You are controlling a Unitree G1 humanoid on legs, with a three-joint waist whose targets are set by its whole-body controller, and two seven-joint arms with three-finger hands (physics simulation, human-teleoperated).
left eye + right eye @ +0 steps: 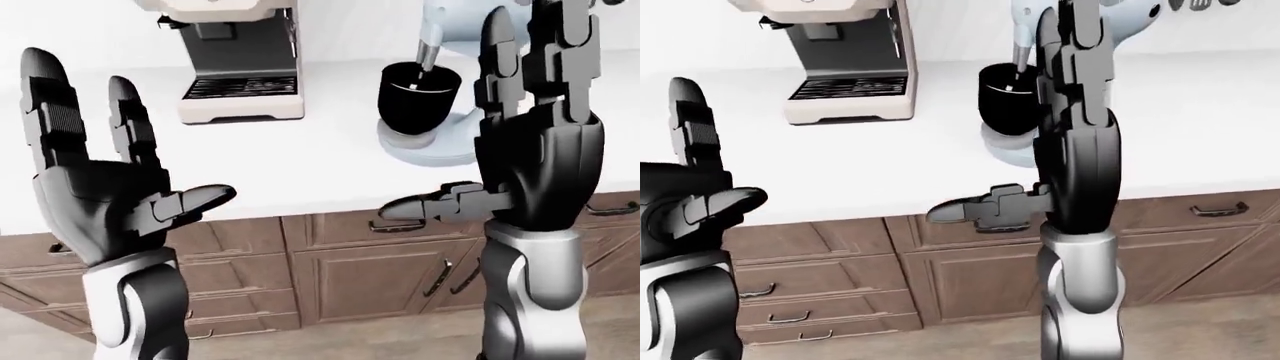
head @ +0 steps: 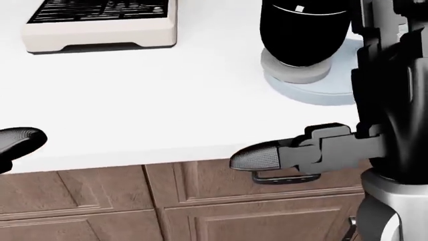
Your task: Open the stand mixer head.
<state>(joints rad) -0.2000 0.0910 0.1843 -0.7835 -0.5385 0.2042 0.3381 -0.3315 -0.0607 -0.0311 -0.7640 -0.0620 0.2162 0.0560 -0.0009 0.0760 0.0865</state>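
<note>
The pale blue stand mixer stands on the white counter at the upper right of the left-eye view, with a black bowl on its round base. Its head is cut off by the top edge and looks lowered over the bowl. My right hand is raised upright in front of the mixer, fingers straight and thumb pointing left, open and empty, and it hides the mixer's right side. My left hand is raised at the left, fingers up, open and empty, away from the mixer.
A cream and black coffee machine stands on the counter left of the mixer. Brown cabinet doors and drawers with dark handles run below the counter edge. Utensils hang at the top right of the right-eye view.
</note>
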